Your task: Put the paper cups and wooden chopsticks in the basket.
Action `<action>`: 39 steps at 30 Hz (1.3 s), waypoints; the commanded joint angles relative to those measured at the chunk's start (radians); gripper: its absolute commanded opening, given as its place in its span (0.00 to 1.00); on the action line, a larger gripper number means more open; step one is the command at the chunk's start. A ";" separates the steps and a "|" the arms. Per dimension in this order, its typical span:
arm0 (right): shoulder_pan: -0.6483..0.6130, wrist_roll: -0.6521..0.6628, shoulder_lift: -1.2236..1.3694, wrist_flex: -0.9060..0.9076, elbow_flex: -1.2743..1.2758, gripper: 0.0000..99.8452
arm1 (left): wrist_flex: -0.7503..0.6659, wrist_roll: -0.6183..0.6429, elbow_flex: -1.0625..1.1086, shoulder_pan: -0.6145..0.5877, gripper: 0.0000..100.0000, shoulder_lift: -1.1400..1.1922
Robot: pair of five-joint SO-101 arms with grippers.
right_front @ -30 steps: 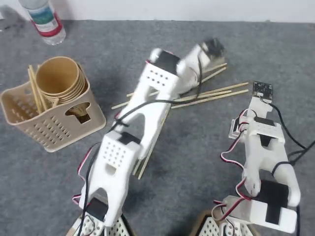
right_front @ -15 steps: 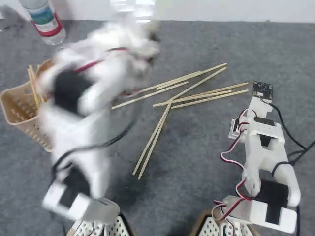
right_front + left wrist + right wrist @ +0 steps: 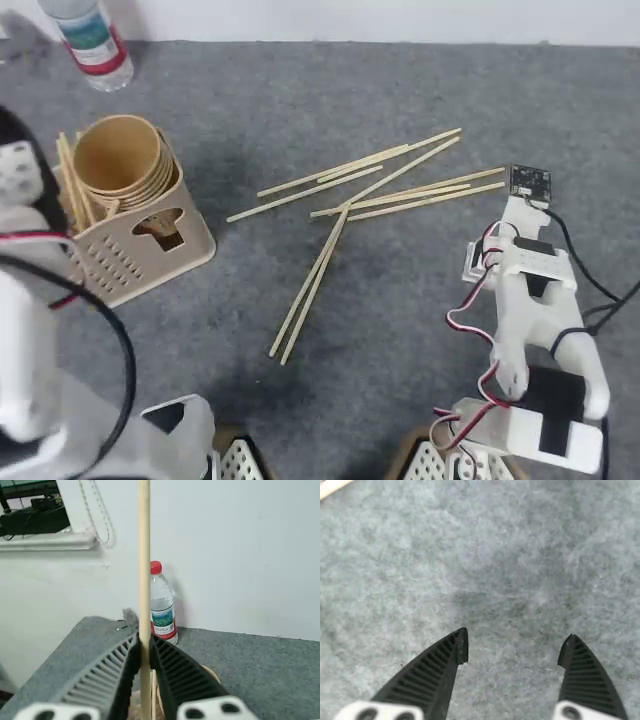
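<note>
- The right arm (image 3: 535, 300) lies folded along the near right part of the worktop (image 3: 300, 90), which is covered in grey felt.
- The right gripper (image 3: 516, 636) is spread wide over bare felt and has nothing between its fingers. The end of one stick (image 3: 330, 487) lies a little beyond it.
- The left arm (image 3: 30, 300) rises at the near left corner and runs up the left edge, just beside the basket.
- The left gripper (image 3: 144, 640) is closed tight on a single wooden chopstick (image 3: 144, 555). The stick stands upright between the ribbed fingers (image 3: 175, 667) and reaches well above them.
- The loose chopsticks (image 3: 345, 208) lie scattered around the middle of the worktop. Two lie side by side, pointing towards the near edge. The others fan out across one another towards the right edge, and their far-right tips end close to the right arm's head.
- The basket (image 3: 120, 265), beige with a perforated wall, sits by the left edge, close to the loose sticks.
- The paper cups (image 3: 118, 152) are nested in one stack inside the basket, mouth up.
- A few standing chopsticks (image 3: 70, 180) lean in the basket beside the cups, on the side nearest the left edge.
- A water bottle (image 3: 90, 40) with a red label stands at the far left corner against the white wall. The left wrist view shows it (image 3: 162, 610) behind the held stick.
</note>
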 commanded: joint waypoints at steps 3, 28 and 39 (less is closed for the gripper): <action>-0.013 -0.002 -0.004 0.005 -0.057 0.30 | -0.193 0.038 0.302 -0.023 0.01 -0.186; -0.015 -0.002 -0.004 0.002 -0.057 0.30 | -1.171 0.104 1.564 -0.292 0.01 -0.620; -0.015 -0.002 -0.004 0.004 -0.057 0.30 | -1.250 0.106 1.664 -0.290 0.03 -0.629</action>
